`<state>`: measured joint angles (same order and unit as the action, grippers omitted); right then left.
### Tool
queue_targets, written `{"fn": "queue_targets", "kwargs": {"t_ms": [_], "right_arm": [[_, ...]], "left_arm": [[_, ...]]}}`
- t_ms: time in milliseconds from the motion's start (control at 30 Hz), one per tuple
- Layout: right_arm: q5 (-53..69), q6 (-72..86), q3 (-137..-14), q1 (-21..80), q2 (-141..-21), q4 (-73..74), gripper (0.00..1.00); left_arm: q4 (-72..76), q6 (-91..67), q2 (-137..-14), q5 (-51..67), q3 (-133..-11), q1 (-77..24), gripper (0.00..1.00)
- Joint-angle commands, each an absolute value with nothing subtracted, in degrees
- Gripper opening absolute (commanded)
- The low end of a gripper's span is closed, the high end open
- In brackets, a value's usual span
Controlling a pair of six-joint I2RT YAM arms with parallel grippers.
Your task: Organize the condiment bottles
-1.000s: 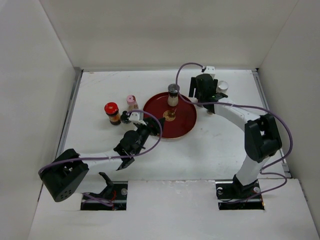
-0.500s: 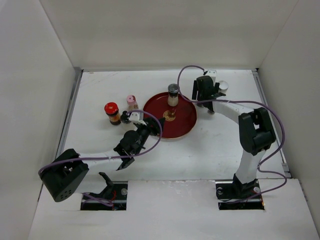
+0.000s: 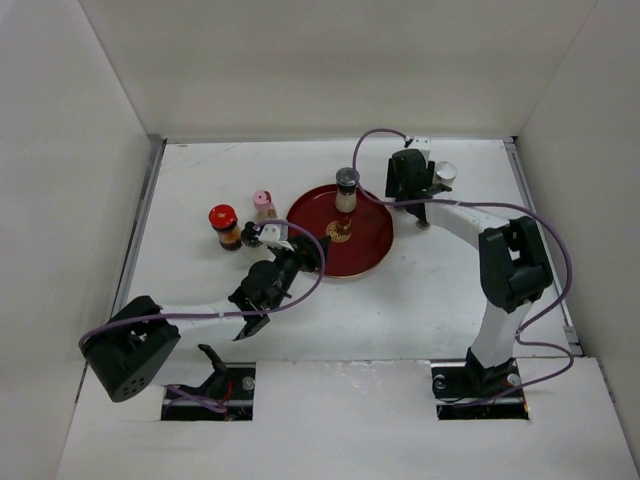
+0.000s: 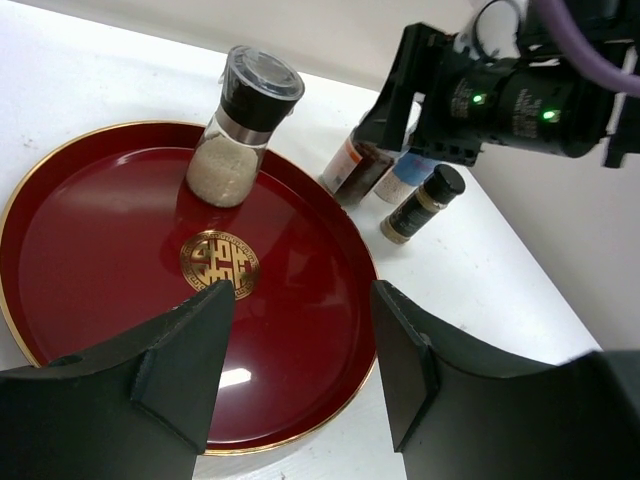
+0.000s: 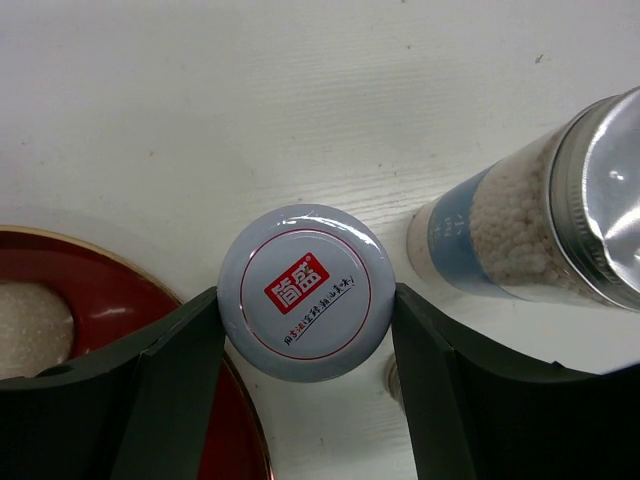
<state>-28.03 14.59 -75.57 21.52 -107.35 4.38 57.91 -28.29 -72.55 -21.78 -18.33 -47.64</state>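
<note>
Overhead, your right gripper [image 3: 408, 178] hides its grip; its wrist view shows fingers [image 5: 170, 390] clamping a grey-capped bottle [image 5: 306, 292]; left gripper [image 4: 300, 370] gapes empty.

The white tabletop [image 3: 400, 300] carries a round red lacquered tray [image 3: 372, 245]. Left of it stand a red-capped dark jar [image 3: 224, 227] and a pink-capped shaker [image 3: 264, 205]. A silver-capped bottle [image 3: 445, 174] stands to the right.

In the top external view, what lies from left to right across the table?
Red-capped jar → pink-capped shaker → left tool → grinder on the red tray → right tool → silver-capped bottle.
</note>
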Motion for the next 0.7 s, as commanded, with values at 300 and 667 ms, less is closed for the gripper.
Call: {"fn": "queue_targets", "kwargs": {"t_ms": [300,667], "right_arm": [[-27.25,14.94,-72.77,30.01,-97.03,-4.13,0.54],[-26.28,15.73,-75.41,32.12,-104.06,-4.4,0.57]], "left_arm": [[61.61,-28.48,-71.98,-21.27,-18.19,-47.42,0.55],[61.61,-28.48,-71.98,-21.36,-18.11,-47.42,0.55]]}}
